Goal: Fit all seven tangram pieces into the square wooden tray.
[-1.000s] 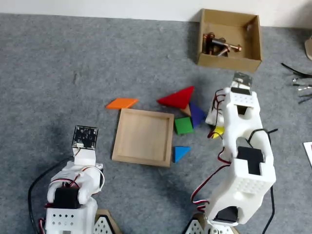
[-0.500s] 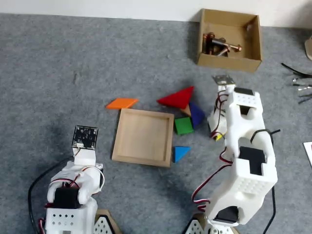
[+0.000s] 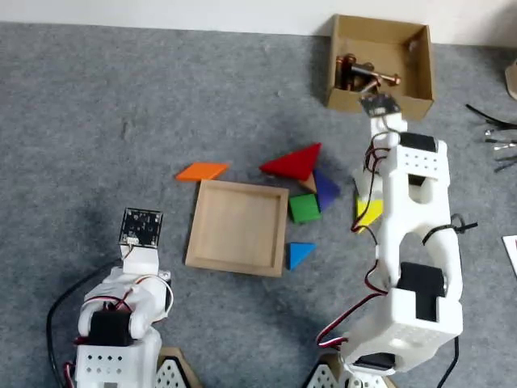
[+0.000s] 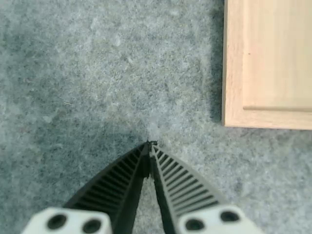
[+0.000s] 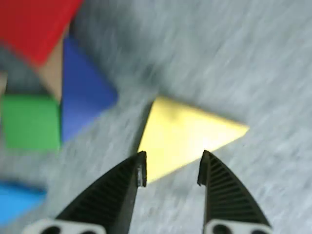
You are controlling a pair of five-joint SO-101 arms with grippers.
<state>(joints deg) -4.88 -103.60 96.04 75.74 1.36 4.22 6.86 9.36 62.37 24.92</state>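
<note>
Grey felt tabletop. Left gripper is pinched closed and holds nothing; the wooden tray is just ahead of its tips, off to one side. Orange parallelogram, red triangle and green square lie outside the tray. Right gripper is moderately parted, with the yellow triangle just ahead and one corner between the tips.

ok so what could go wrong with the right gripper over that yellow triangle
1. The right gripper is open over just one edge of the yellow triangle, which lies flat on the carpet; a pinch there may make it pivot or slip out.
2. The dark blue piece, red triangle and green square sit bunched between it and the tray, so a low carry could knock them.
</note>
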